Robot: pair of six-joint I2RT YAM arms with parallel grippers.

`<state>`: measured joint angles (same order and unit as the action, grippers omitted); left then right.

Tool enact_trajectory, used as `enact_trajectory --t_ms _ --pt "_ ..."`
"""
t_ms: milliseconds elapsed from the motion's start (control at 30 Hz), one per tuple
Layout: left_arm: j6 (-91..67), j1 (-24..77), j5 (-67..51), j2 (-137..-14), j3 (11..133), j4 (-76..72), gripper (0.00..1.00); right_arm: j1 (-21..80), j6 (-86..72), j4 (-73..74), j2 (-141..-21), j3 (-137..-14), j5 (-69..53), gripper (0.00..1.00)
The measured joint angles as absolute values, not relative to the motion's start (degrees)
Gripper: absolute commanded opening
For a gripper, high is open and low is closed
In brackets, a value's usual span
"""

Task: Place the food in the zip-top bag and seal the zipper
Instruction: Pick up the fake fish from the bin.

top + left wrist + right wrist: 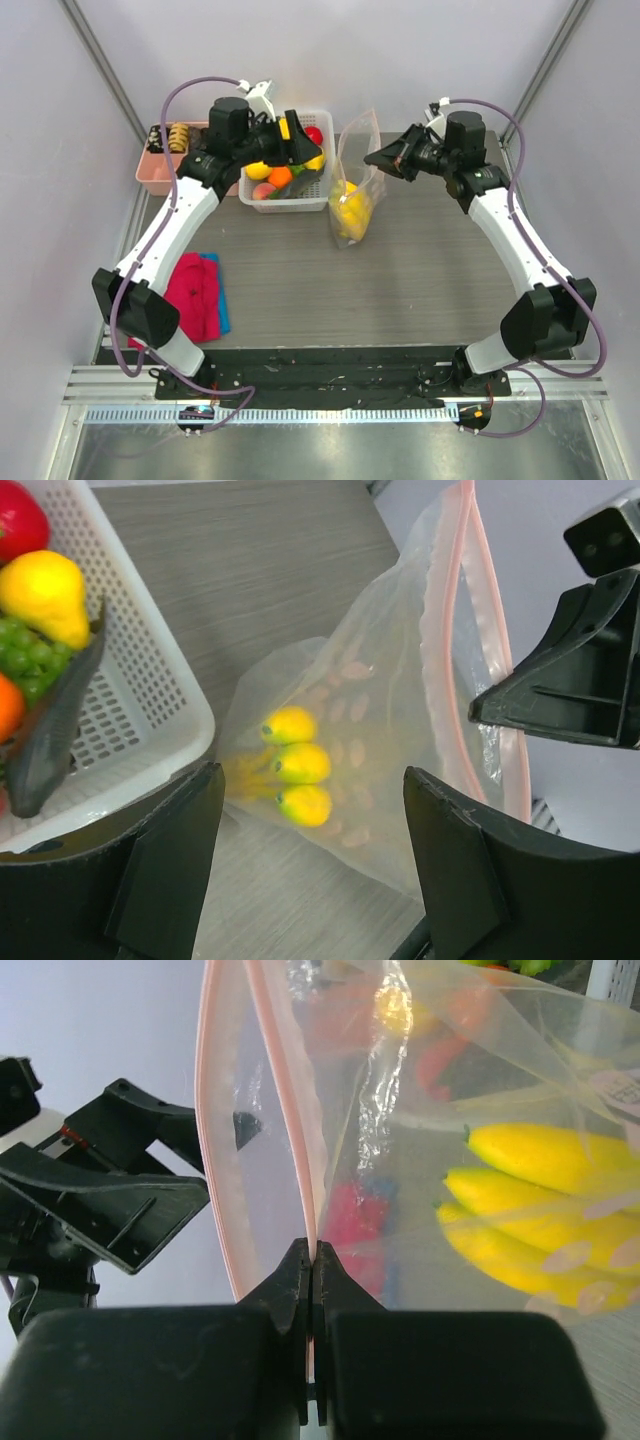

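The clear dotted zip-top bag (357,185) stands up beside the white basket, its mouth open. Three yellow bananas lie inside it (540,1200). My right gripper (312,1255) is shut on the pink zipper (283,1110) edge and holds the bag up (375,157). My left gripper (300,145) hangs open and empty over the basket's right side, facing the bag (312,776). More food sits in the basket: a yellow piece (45,585), a red one (20,520), green grapes (25,655) and an orange (280,177).
The white slatted basket (290,203) stands at the back centre. Left of it is a pink divided tray (160,178) with dark snack pieces. A red cloth (195,295) on a blue one lies near the left arm.
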<state>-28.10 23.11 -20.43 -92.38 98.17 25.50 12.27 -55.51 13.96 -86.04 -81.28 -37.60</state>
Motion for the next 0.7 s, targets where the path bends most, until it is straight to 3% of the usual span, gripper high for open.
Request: enact_trajectory --t_ms 133,267,533,700 --pt "-29.5 23.11 -23.4 -90.96 94.28 23.59 0.7 12.38 -53.3 16.4 -83.02 -81.21 -36.64 0.01" --pt "-28.05 23.11 -21.3 -92.49 95.02 27.05 0.71 12.43 -51.11 18.06 -82.37 -81.17 -34.52 0.01" --pt "-13.93 21.23 -20.91 -108.29 112.29 36.93 0.66 12.34 -47.13 22.39 -82.39 -78.72 -29.65 0.01" --pt "-3.27 21.15 -18.09 -123.59 129.99 45.32 0.64 12.23 -44.99 23.97 -82.39 -78.32 -27.38 0.01"
